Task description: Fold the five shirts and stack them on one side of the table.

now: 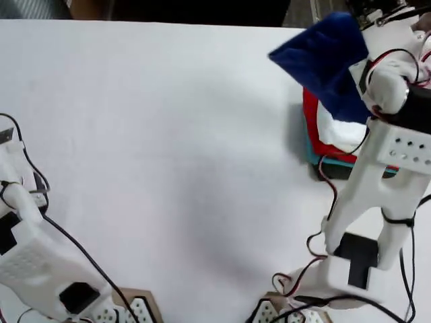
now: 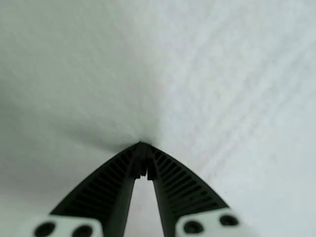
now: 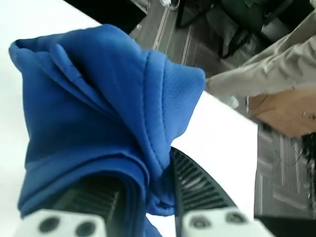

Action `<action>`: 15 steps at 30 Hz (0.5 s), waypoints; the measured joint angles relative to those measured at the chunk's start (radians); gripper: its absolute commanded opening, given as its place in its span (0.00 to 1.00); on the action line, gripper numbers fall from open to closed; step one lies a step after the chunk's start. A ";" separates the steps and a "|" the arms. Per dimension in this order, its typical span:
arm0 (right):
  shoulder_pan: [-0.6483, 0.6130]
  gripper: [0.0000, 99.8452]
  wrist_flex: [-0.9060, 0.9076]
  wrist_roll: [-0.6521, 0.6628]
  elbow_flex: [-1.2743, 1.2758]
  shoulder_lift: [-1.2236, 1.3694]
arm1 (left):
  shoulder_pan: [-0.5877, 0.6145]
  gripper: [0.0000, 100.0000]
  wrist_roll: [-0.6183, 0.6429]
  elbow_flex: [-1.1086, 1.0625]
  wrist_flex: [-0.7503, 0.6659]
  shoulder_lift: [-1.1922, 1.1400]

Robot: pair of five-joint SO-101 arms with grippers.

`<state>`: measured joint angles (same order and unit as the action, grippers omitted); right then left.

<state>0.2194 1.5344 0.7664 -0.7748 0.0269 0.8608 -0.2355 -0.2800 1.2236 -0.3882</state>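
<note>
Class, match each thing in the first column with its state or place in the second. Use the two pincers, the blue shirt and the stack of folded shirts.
Column one:
1. blue shirt
2. left pincer
3. right pincer
4. stack of folded shirts

Column two:
A. shut with nothing in it, at the bare table
B. resting on the table, near its right edge in the high view
C. bunched and lifted off the table
D. shut on cloth

Pairs: 1-C, 2-A, 3-D, 4-B.
</note>
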 measured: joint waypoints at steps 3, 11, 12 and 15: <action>0.026 0.02 0.000 0.000 0.000 0.057 | 0.000 0.03 0.000 0.000 0.000 0.000; 0.032 0.02 -0.026 0.000 0.000 0.187 | 0.000 0.03 0.000 0.000 0.000 0.000; 0.038 0.02 -0.040 0.000 0.000 0.201 | 0.000 0.03 0.000 0.000 0.000 0.000; 0.072 0.02 -0.086 0.000 0.000 0.245 | 0.000 0.03 0.000 0.000 0.000 0.000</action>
<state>0.2915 1.4484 0.7664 -0.7748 0.2723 0.8608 -0.2355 -0.2800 1.2236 -0.3882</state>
